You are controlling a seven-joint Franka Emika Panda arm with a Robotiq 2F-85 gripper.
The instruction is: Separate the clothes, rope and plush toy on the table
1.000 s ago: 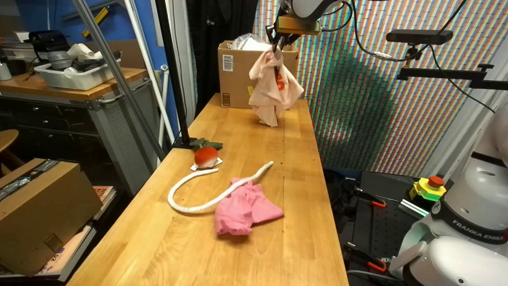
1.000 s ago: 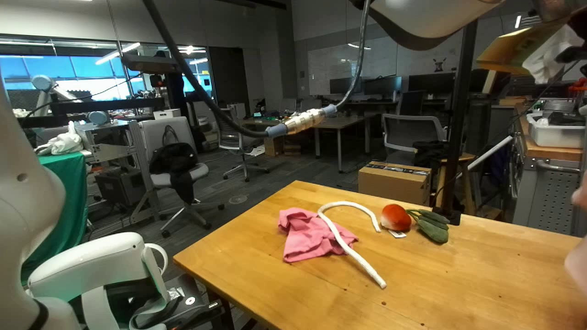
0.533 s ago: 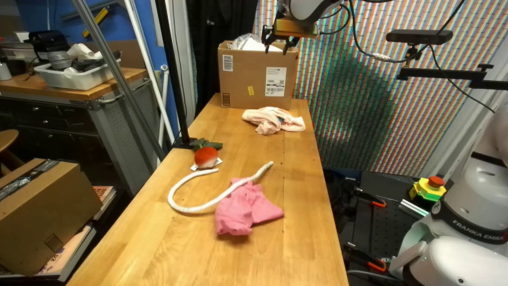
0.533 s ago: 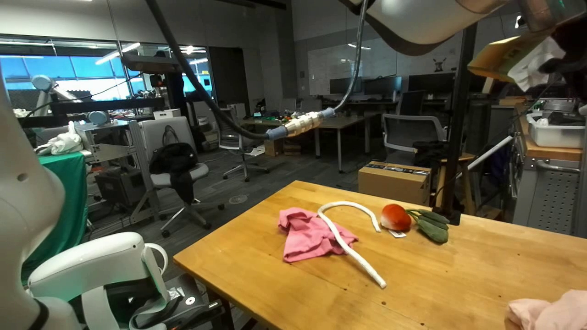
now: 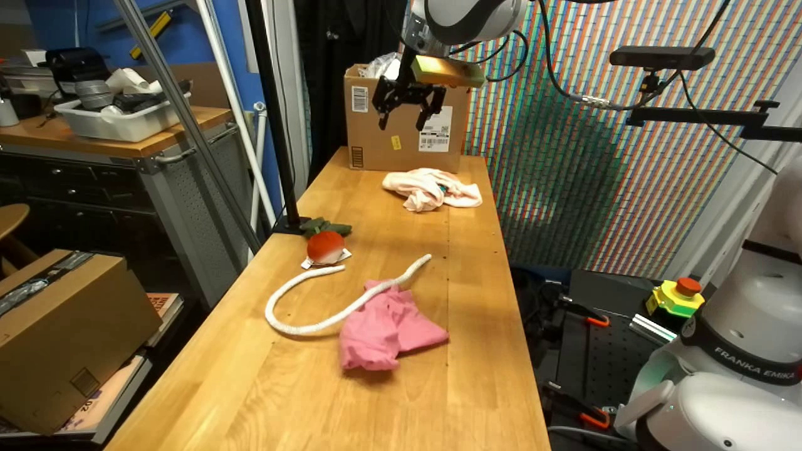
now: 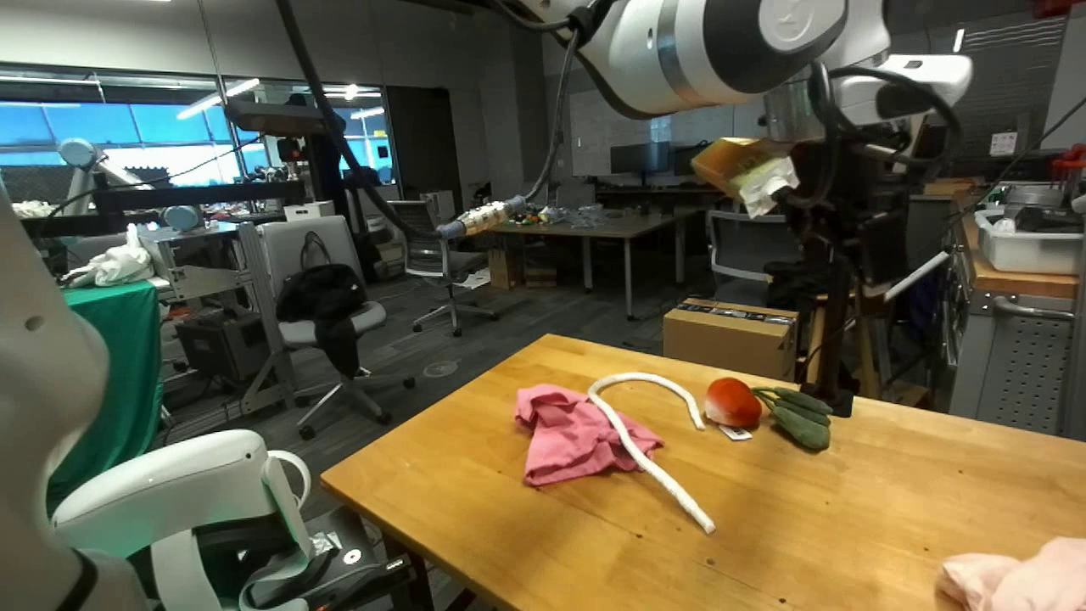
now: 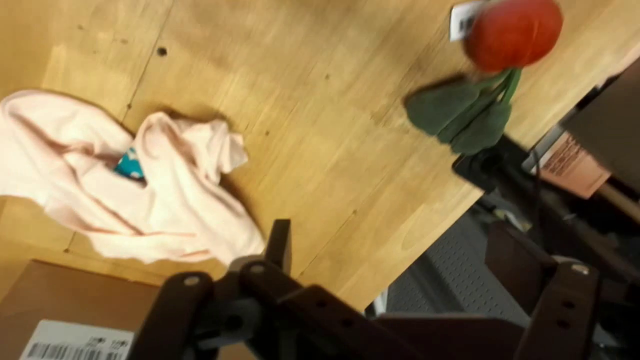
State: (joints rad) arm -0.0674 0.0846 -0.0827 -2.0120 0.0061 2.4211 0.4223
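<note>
The gripper [image 5: 403, 123] hangs in the air before the box [image 5: 374, 141] at the end of the table [image 5: 301, 401], its fingers [image 7: 278, 245] spread apart with a free gap between them. The pale cloth [image 5: 427, 193] lies crumpled just in front of the box, lower than the gripper and apart from it, off to one side of the fingers in the wrist view. Farther from the box comes the toy [image 5: 325, 246], well apart from the gripper, then the rope [image 5: 307, 329], one end just beside the toy. The pink cloth [image 5: 379, 335] lies farthest from the box, the rope draped across it.
</note>
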